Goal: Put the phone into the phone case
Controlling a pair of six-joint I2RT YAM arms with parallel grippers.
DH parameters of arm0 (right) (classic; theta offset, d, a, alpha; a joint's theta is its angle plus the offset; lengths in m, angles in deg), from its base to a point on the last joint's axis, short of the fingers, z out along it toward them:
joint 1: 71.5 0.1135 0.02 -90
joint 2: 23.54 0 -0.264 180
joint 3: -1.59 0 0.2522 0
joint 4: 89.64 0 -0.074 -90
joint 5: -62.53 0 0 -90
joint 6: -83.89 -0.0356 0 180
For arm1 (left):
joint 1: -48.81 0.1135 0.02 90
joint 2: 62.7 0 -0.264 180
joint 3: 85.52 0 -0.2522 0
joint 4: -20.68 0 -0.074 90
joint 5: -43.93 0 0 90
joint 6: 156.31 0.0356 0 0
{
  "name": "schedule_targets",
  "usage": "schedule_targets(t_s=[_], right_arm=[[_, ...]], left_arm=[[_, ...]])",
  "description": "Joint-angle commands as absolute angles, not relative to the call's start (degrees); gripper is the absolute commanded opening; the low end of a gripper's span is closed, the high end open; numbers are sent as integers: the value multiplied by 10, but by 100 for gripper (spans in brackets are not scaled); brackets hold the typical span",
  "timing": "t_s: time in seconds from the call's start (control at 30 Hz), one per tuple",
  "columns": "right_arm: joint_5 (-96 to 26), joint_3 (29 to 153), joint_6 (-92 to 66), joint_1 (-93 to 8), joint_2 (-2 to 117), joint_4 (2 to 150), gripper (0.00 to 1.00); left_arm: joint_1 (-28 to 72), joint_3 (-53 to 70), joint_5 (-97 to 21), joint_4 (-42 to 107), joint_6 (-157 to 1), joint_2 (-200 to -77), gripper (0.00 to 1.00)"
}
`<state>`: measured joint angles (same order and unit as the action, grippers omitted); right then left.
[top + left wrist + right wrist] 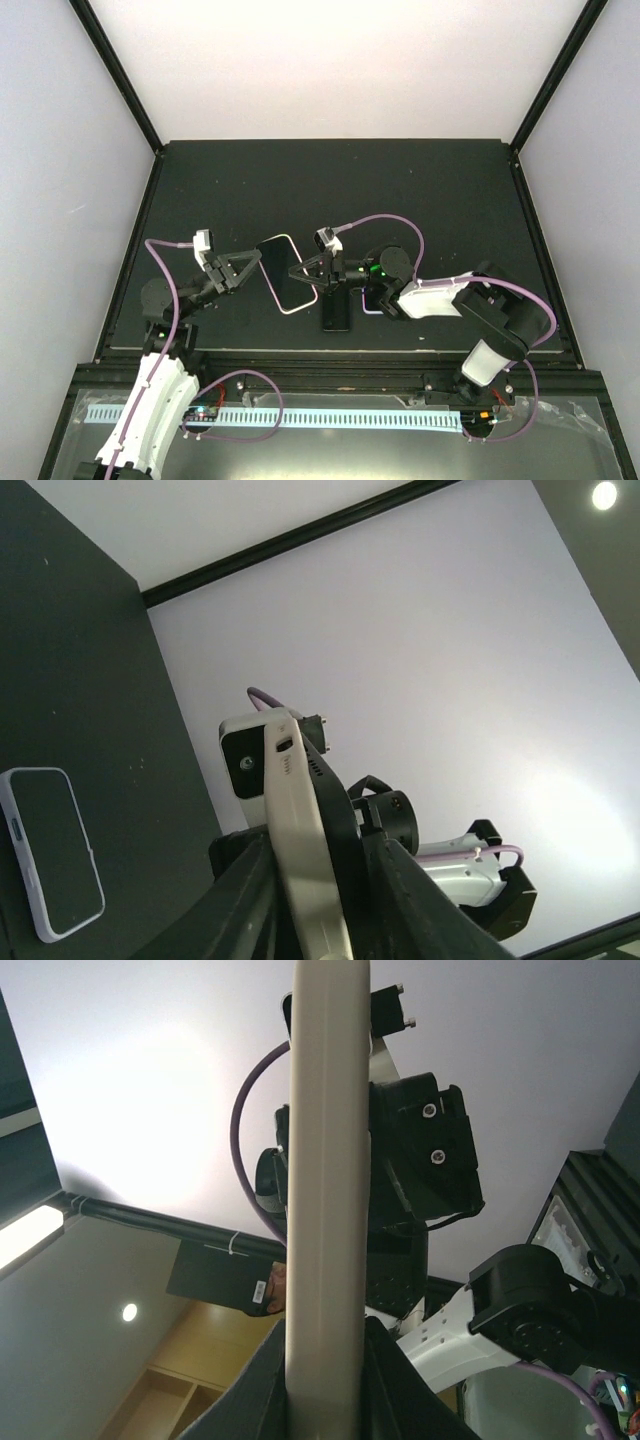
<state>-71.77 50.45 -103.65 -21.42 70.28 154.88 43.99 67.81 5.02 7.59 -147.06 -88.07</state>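
Where the two arms meet over the table [200,180], the left gripper [258,262] is pressed onto the phone case [285,275] from its 9 o'clock side. In the left wrist view its dark fingers [245,900] lie against both faces of the case's cream edge, which shows a small port cut-out and a row of slots. The right gripper [305,272] pinches the opposite side from 3 o'clock. In its own wrist view the cream edge stands upright between its fingers [390,1385]. The case, dark inside with a pale pinkish rim, hangs between the two grippers near the middle of the table. At the case's 5 o'clock a black slab, apparently the phone [337,310], lies flat on the table, just below the right gripper. A pale-rimmed slab [50,850] with a dark face also lies flat on the table in the left wrist view.
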Motion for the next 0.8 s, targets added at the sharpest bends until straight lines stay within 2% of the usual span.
schedule_targets(t_s=[0.0, 0.2, 0.4, 0.47, 0.67, 0.77], right_arm=[[-725, 503, -1042, -216, 702, 1613, 16], [-729, 502, -1031, -216, 696, 1594, 18], [-728, 500, -1022, -216, 692, 1576, 19], [-726, 502, -1023, -216, 689, 1576, 17], [-716, 502, -1021, -216, 677, 1567, 17], [-708, 504, -1007, -216, 671, 1544, 16]], left_arm=[[442, 671, 29, 83, -1475, -874, 21], [442, 647, 31, 190, -1418, -880, 2], [442, 606, 26, 293, -1357, -879, 2], [442, 595, 25, 316, -1346, -882, 5], [443, 586, 36, 331, -1340, -888, 35], [443, 587, 46, 344, -1332, -895, 38]])
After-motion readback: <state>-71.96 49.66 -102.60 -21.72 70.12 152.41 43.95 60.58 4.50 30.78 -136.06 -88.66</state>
